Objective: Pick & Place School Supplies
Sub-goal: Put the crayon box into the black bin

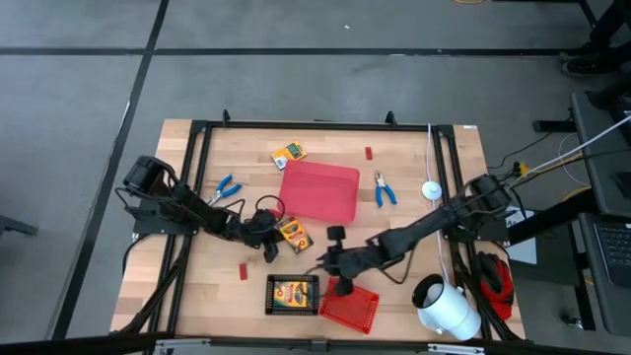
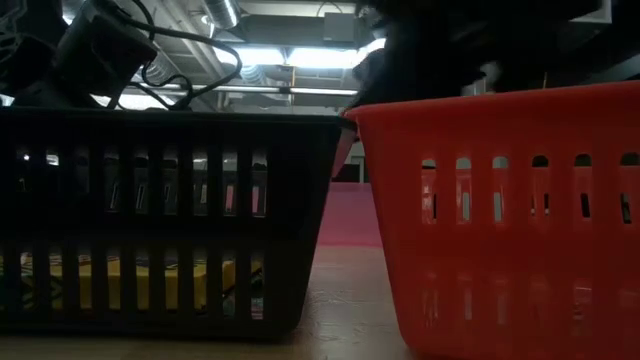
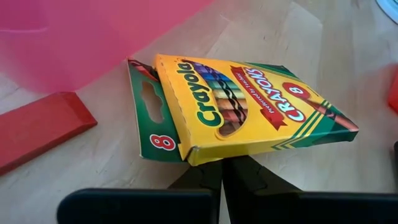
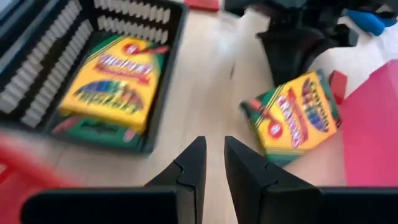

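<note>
Yellow-and-green crayon box (image 3: 249,109) lying on the wooden table (image 1: 414,286) just beside the large red tray (image 1: 320,192), near edge tilted up over the left gripper (image 3: 221,174), fingers pressed together below it. Second crayon box (image 4: 115,84) flat inside the black basket (image 4: 155,74). Right gripper (image 4: 214,168) hovering between basket and loose box, fingers narrowly parted, holding nothing. Red mesh basket (image 1: 350,308) beside the black one.
</note>
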